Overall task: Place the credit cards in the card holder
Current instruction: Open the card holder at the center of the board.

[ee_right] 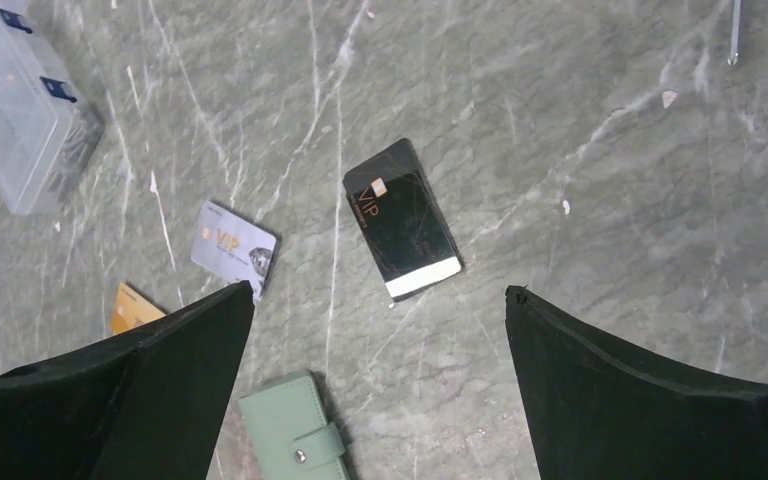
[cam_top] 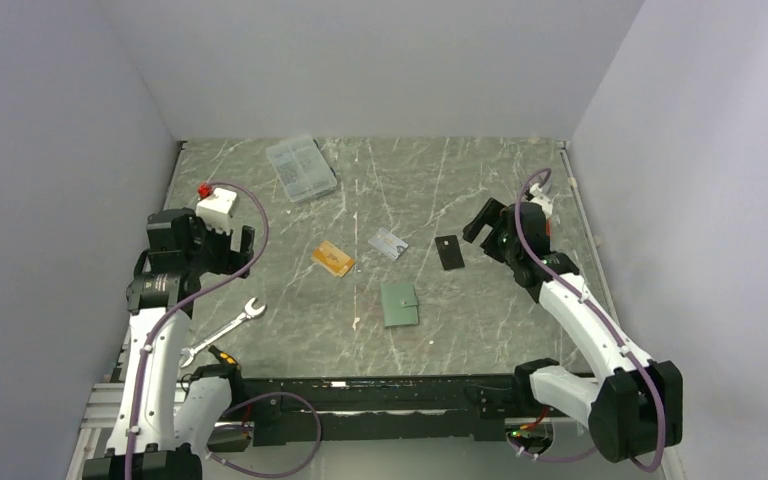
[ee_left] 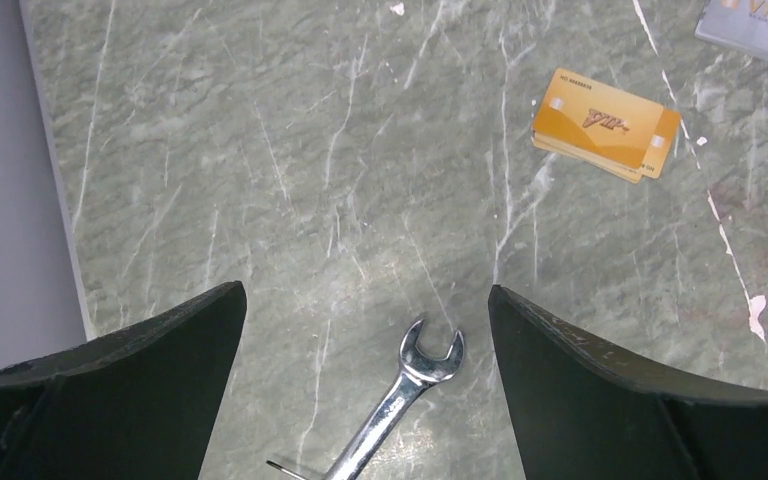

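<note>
The closed card holder (cam_top: 400,304) lies mid-table on the near side. Just beyond it, the orange VIP card (cam_top: 332,258) sits right of the left gripper (cam_top: 228,242), slanting far-left to near-right. The silver VIP card (cam_top: 388,243) lies nearer the right gripper (cam_top: 482,222). Both grippers gape wide, holding nothing.
</note>
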Available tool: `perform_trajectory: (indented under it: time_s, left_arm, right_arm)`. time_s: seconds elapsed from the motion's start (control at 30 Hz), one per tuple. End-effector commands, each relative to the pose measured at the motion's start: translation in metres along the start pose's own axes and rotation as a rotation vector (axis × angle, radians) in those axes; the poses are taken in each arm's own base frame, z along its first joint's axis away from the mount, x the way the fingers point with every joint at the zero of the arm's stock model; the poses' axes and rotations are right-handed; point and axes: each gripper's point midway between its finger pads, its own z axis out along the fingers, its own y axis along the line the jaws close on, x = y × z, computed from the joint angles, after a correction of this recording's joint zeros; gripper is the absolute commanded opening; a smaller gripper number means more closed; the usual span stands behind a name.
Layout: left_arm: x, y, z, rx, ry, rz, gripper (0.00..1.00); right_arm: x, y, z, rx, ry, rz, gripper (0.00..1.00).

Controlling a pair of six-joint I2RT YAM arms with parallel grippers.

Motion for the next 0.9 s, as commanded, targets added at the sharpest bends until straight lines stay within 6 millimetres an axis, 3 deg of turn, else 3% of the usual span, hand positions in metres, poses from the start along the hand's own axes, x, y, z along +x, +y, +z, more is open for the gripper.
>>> perform_trajectory:
  time_s: [0.0,0.1,0.2,0.57,0.7,0.87]
  left_arm:
    - [-0.003,-0.005,-0.002,0.038,0.000,0.036,0.98]
    - [-0.003,-0.016,-0.001,0.116,0.002,0.073,0.98]
    - [0.000,-0.023,0.001,0.168,0.033,0.084,0.98]
    - [0.005,-0.046,0.011,0.295,0.091,0.111,0.98]
    - [0.007,-0.062,0.013,0.335,0.117,0.180,0.98]
    - [0.004,-0.093,0.010,0.424,0.097,0.205,0.98]
  right_arm:
    - [-0.005,0.011,-0.003,-0.038,0.050,-0.018,1.00]
    - [0.001,0.026,-0.012,-0.089,0.002,-0.085,1.00]
    - [0.022,0.040,-0.021,-0.047,0.018,-0.211,1.00]
    - [0.127,0.072,-0.041,-0.044,0.126,-0.498,1.00]
    - [0.163,0.071,-0.042,-0.019,0.164,-0.570,1.00]
    - [0.189,0.070,-0.032,-0.007,0.204,-0.582,1.00]
